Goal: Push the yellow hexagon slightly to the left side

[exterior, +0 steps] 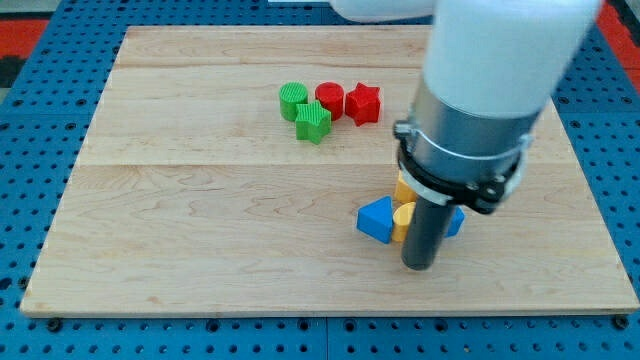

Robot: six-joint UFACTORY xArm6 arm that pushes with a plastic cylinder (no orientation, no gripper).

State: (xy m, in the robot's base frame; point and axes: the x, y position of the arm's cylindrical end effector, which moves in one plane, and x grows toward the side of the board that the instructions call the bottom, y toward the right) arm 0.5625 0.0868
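1. Closest to the camera is my tip (419,266), a bare rod holding nothing.
2. Just behind it, mostly hidden, sits the yellow hexagon (403,190), beside a blue block (377,219).

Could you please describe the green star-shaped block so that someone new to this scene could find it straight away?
On the wooden board, look in the upper middle for a tight cluster of four blocks, well above my tip. The green star block is the lowest of the cluster, just below the green round block and left of the red star block. It is the only green piece with points.
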